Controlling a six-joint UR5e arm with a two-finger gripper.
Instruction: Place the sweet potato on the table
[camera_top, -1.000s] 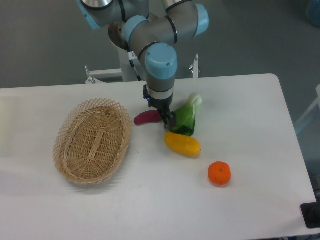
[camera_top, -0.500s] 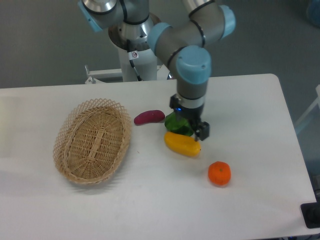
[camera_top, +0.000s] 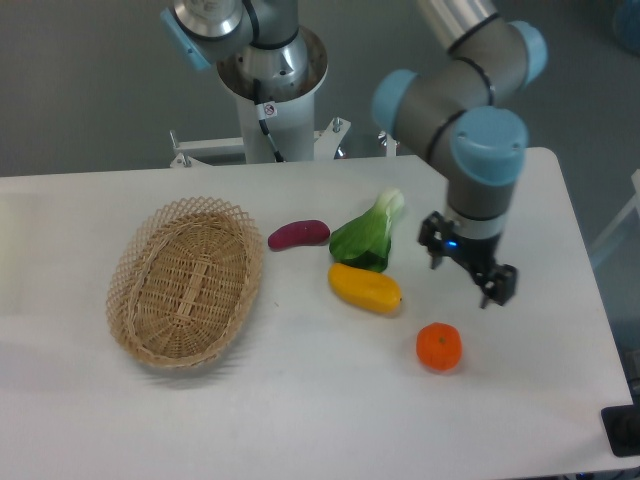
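Sweet potato lay flat on white surface, long way running left to right, right end tipped up a bit. Small, reddish-purple, a little curved, pointy ends. Sat between wicker basket and leafy green vegetable, touching neither. Hand off to right, open, holding nothing.

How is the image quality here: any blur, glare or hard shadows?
Fixed camera: lighting is even and soft; the sweet potato, basket and orange are sharp with faint shadows. The white table is bright but shows no glare. The tool looks slightly soft.
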